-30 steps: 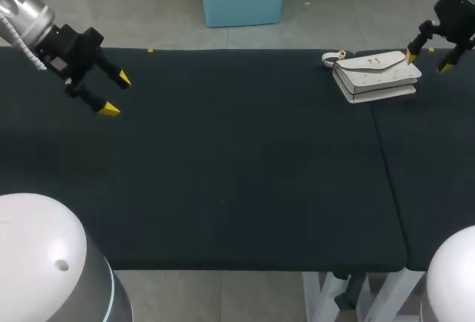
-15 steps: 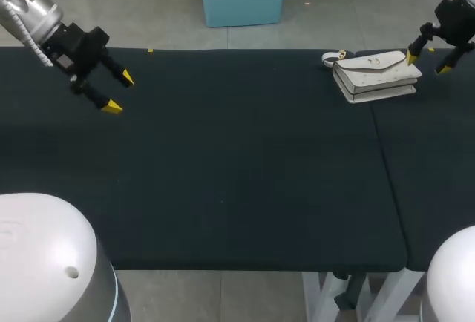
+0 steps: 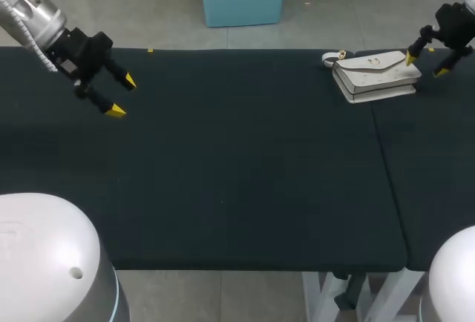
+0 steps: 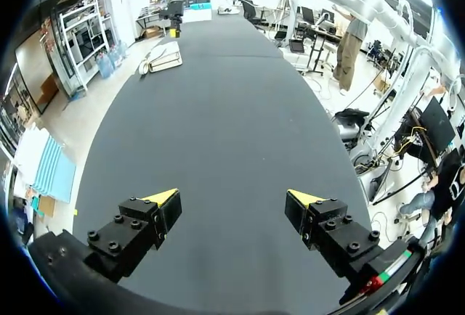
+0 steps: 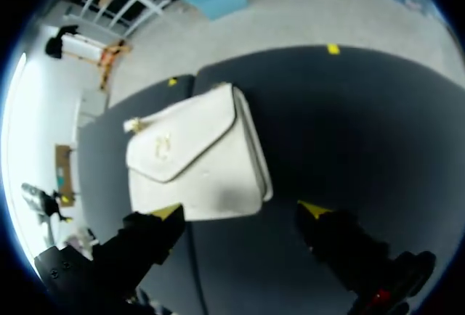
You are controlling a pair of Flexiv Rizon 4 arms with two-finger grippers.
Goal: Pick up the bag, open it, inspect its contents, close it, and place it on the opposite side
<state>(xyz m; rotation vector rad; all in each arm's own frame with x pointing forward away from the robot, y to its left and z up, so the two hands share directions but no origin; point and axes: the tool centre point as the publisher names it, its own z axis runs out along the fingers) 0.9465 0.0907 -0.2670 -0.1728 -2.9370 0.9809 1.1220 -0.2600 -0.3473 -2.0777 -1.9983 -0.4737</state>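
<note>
A white flap bag (image 3: 375,73) lies flat on the black table (image 3: 237,159) at the far right, its strap curled at its far left corner. My right gripper (image 3: 424,64) hovers open at the bag's right end, one yellow tip over its corner. In the right wrist view the bag (image 5: 192,155) lies just ahead of the open gripper (image 5: 241,210), nearer one finger, with nothing between the tips. My left gripper (image 3: 122,96) hangs open and empty over the far left of the table. Its wrist view shows the open gripper (image 4: 232,199) and the bag (image 4: 163,59) far ahead.
A seam (image 3: 386,159) between two table sections runs front to back just under the bag's left half. A small yellow mark (image 3: 151,50) sits on the far edge at the left.
My left gripper has shifted slightly to the right, staying open. The right gripper has come down a little, and the bag has not moved.
</note>
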